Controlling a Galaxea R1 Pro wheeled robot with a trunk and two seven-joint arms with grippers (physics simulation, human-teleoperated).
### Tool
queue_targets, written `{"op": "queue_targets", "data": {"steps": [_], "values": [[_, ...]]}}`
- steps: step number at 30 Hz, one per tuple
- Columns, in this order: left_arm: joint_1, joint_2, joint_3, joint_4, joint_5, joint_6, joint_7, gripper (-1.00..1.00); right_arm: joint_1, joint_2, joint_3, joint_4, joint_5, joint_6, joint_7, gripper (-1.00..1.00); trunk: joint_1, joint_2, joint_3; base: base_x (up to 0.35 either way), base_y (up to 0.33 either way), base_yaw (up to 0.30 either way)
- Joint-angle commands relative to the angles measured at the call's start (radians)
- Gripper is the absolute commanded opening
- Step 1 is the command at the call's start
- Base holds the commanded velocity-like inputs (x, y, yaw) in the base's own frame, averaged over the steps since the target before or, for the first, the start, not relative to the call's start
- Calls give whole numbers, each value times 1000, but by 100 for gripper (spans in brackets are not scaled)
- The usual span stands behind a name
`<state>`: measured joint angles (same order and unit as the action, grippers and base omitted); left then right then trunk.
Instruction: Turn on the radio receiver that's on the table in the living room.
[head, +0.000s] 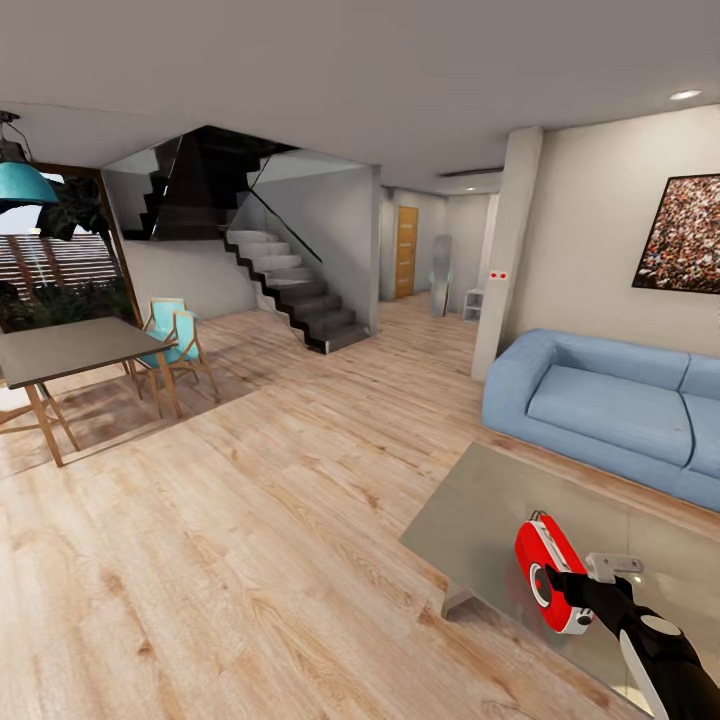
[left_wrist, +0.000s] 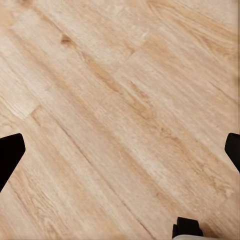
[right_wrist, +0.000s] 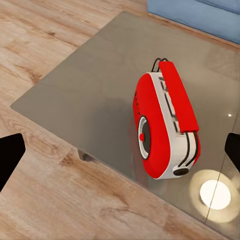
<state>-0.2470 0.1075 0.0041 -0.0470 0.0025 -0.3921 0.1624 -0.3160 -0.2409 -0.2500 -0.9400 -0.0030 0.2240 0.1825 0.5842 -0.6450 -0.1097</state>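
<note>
radio (head: 548, 573) stands on the table (head: 470, 520) near the sofa (head: 610, 405), no legible writing; right gripper (right_wrist: 120, 150) spread wide before it; left gripper (left_wrist: 120, 150) wide too.

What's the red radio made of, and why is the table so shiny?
The radio looks like smooth, glossy plastic: even red shell, white band, though a render leaves that open. The table top looks like polished grey glass or lacquer: it mirrors a ceiling light as a bright round spot.
</note>
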Motion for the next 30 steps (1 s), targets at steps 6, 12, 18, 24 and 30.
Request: {"op": "queue_targets", "data": {"steps": [6,12,18,24,30], "values": [[0,-17,-3,0,1,8,2,100,0,0,0,0,1,0,0,100,0,0,0,124,0,0],[0,-21,-3,0,1,10,5,100,0,-1,0,0,8,4,1,100,0,0,0,309,0,0],[0,-22,-3,0,1,10,6,100,0,-3,-2,1,42,8,1,100,0,0,0,328,0,0],[0,-26,0,-1,0,5,9,100,-3,-48,-4,5,50,8,2,100,0,0,0,166,0,0],[0,-33,0,-1,-1,0,19,100,-3,-52,-3,7,52,2,3,100,0,0,0,28,-8,0]]}}
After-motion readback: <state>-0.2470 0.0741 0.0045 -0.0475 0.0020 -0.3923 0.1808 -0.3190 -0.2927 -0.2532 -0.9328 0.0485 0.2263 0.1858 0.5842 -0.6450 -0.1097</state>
